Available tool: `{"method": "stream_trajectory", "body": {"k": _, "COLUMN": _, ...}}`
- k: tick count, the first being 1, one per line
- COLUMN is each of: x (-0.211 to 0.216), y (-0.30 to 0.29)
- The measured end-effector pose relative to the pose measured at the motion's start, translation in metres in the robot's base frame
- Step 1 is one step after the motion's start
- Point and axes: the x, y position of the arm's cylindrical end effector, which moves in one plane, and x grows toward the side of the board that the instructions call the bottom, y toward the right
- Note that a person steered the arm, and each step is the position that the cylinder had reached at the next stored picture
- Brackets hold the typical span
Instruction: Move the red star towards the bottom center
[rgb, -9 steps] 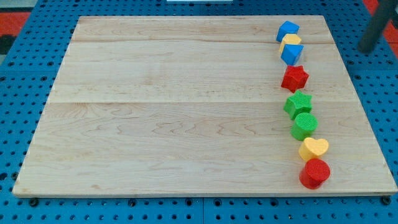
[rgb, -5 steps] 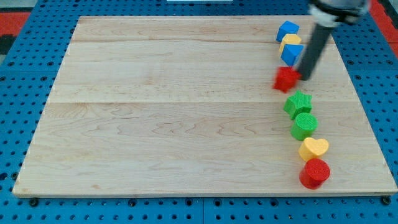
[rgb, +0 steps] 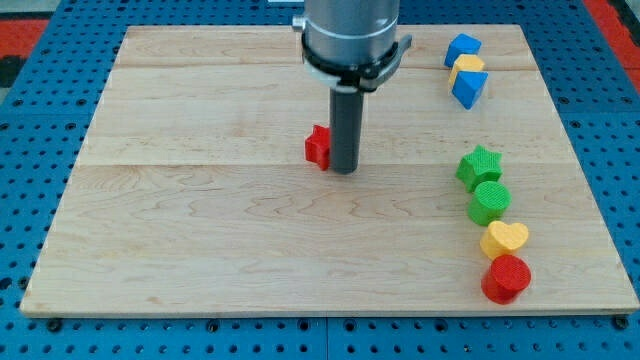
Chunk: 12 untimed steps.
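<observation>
The red star (rgb: 318, 147) lies near the middle of the wooden board (rgb: 200, 220), a little above centre. The dark rod hides its right part. My tip (rgb: 344, 170) rests on the board right against the star's right side, slightly lower in the view.
At the view's right, a column of blocks: a blue cube (rgb: 462, 48), a yellow block (rgb: 467, 66) and a blue block (rgb: 468, 87) at the top; a green star (rgb: 480, 165), a green cylinder (rgb: 490, 202), a yellow heart (rgb: 505, 239) and a red cylinder (rgb: 506, 278) below.
My tip came in from the view's right and swept left, pushing the red star out of the right-hand column to near the board's middle. The other blocks have not moved.
</observation>
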Motion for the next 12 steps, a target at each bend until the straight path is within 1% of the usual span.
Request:
{"method": "stream_trajectory", "body": {"k": 1, "x": -0.05, "y": 0.038}}
{"method": "stream_trajectory", "body": {"k": 2, "x": -0.022, "y": -0.009}}
{"method": "stream_trajectory", "body": {"k": 3, "x": -0.006, "y": -0.031}}
{"method": "stream_trajectory", "body": {"k": 4, "x": -0.026, "y": -0.065}}
{"method": "stream_trajectory", "body": {"k": 5, "x": 0.0, "y": -0.072}}
{"method": "stream_trajectory", "body": {"k": 6, "x": 0.041, "y": -0.082}}
{"method": "stream_trajectory", "body": {"k": 7, "x": -0.009, "y": -0.094}}
{"method": "stream_trajectory", "body": {"k": 8, "x": -0.016, "y": -0.137}}
{"method": "stream_trajectory", "body": {"k": 9, "x": 0.043, "y": -0.143}}
{"method": "stream_trajectory", "body": {"k": 10, "x": 0.073, "y": -0.121}}
{"method": "stream_trajectory", "body": {"k": 11, "x": 0.056, "y": -0.117}}
{"method": "stream_trajectory", "body": {"k": 12, "x": 0.071, "y": -0.097}}
